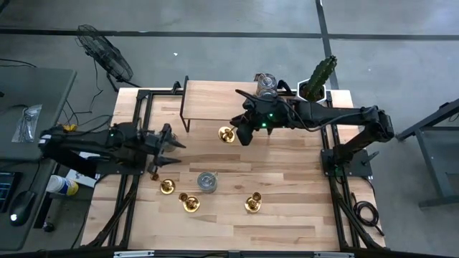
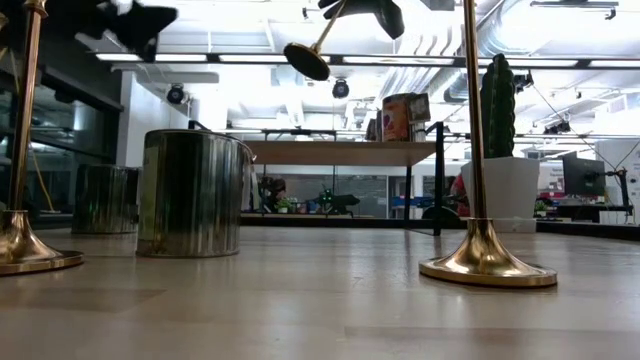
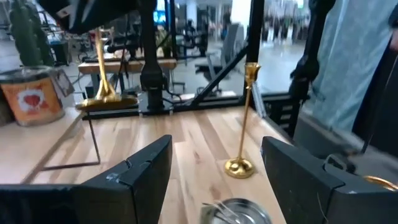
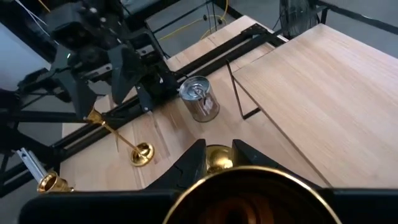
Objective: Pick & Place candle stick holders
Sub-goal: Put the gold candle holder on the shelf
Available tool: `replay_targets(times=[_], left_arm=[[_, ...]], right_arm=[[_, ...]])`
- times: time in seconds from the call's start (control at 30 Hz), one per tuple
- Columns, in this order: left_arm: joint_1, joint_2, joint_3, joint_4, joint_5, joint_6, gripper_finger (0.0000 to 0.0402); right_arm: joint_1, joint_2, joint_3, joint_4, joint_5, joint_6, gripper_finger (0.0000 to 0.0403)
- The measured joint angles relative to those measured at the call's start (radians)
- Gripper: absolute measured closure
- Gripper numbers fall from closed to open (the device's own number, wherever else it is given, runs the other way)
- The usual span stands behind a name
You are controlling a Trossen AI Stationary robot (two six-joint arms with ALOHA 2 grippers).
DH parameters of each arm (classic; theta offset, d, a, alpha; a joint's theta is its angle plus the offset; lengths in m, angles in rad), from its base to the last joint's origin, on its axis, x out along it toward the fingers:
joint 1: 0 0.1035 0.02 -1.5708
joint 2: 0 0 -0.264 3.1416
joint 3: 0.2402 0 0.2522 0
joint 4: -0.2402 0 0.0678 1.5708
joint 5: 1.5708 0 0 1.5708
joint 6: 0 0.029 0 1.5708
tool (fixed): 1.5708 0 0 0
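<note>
Above the table, right claw [image 1: 239,132] clamps a candlestick holder [image 1: 226,134]; left claw [image 1: 163,143] apart.

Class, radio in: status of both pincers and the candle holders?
Right pincer shut on gold brass candlestick holder, lifted. Left pincer open, empty. Silver tin can mid-table.

The whole tabletop [image 1: 287,179] is seen from straight above in the high view, from far off. In the low view the scene is taken at tabletop height, looking level into the room, very near a tin can [image 2: 190,192]. The left wrist view is directed forward across the wood, close behind its own gripper [image 3: 214,177]. The right wrist view is directed down on the wood. A tin can is seen in all four views.
</note>
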Motion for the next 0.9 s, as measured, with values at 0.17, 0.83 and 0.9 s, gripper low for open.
replay_targets(times=[0.17,0.83,0.9], left_arm=[[0.000,0.246,0.164,0.001,-0.003,0.117,0.0158],[0.000,0.557,0.379,-0.023,0.033,0.126,0.0158],[0.000,0.558,0.379,-0.023,0.053,0.128,0.0158]], right_arm=[[0.000,0.000,0.000,-0.018,0.005,-0.009,0.0342],[0.000,0.000,0.000,-0.117,-0.108,-0.079,0.0342],[0.000,0.000,0.000,-0.117,-0.109,-0.092,0.0342]])
